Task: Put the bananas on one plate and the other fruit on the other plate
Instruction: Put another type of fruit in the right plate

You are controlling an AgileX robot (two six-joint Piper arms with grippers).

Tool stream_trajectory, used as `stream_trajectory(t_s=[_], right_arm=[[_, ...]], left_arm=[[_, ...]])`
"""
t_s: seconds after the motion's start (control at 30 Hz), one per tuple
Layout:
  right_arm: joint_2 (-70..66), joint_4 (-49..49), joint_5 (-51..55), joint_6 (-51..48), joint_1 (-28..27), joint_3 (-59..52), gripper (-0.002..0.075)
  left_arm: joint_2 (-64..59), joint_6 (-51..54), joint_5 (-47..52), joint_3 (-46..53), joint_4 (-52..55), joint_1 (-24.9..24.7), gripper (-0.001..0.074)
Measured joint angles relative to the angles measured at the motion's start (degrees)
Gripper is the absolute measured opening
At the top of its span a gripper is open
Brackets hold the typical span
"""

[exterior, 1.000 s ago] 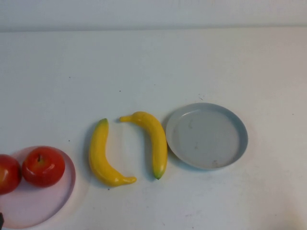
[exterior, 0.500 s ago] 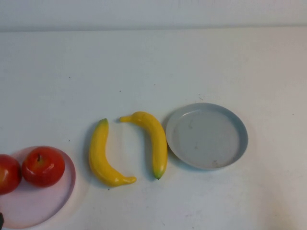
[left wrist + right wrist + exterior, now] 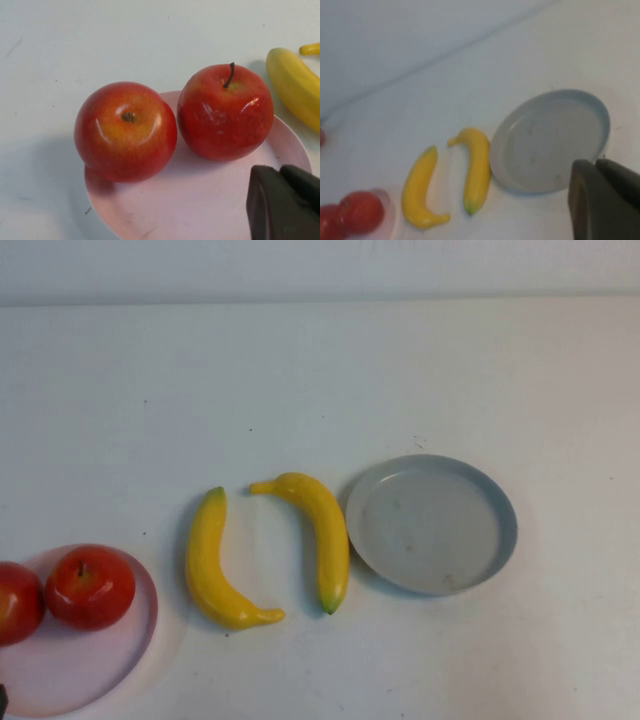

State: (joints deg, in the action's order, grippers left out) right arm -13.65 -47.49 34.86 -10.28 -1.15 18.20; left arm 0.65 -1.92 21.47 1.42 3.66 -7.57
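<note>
Two yellow bananas lie side by side on the table, between the plates. The grey-blue plate to their right holds nothing. The pale pink plate at the front left holds two red apples. In the left wrist view one apple sits on the pink plate and the other rests at its rim. My left gripper is shut and empty, just above the pink plate near the apples. My right gripper is shut and empty, raised near the grey-blue plate.
The white table runs bare to its far edge, where a pale wall begins. The right wrist view also shows both bananas and the apples at the near left.
</note>
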Motion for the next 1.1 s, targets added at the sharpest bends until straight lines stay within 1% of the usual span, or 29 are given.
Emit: stream_trajectory(t_s=[0.23, 0.33, 0.4, 0.6, 0.83, 0.93, 1.1], right_arm=[[-21.61, 12.81, 15.95, -0.86, 0.00, 17.49, -0.0017], [-31.33, 17.06, 20.17, -2.43, 0.00, 23.75, -0.0017], [-36.59, 19.40, 20.76, -2.43, 1.57, 27.33, -0.0017], [-50.96, 21.36, 18.94, -2.52, 10.35, 34.84, -0.0017], [-67.10, 28.38, 17.99, 1.68, 23.98, 46.16, -0.0017], [-73.43, 29.54, 18.63, 2.38, 29.33, 51.72, -0.0017], [-83.46, 30.74, 21.60, 2.51, 35.55, 62.27, -0.0017]], left_arm=[[0.00, 0.00, 0.00, 0.00, 0.00, 0.00, 0.0004], [0.00, 0.00, 0.00, 0.00, 0.00, 0.00, 0.0004], [0.00, 0.00, 0.00, 0.00, 0.00, 0.00, 0.0004], [0.00, 0.00, 0.00, 0.00, 0.00, 0.00, 0.0004], [0.00, 0.00, 0.00, 0.00, 0.00, 0.00, 0.0004], [0.00, 0.00, 0.00, 0.00, 0.00, 0.00, 0.0004], [0.00, 0.00, 0.00, 0.00, 0.00, 0.00, 0.0004]])
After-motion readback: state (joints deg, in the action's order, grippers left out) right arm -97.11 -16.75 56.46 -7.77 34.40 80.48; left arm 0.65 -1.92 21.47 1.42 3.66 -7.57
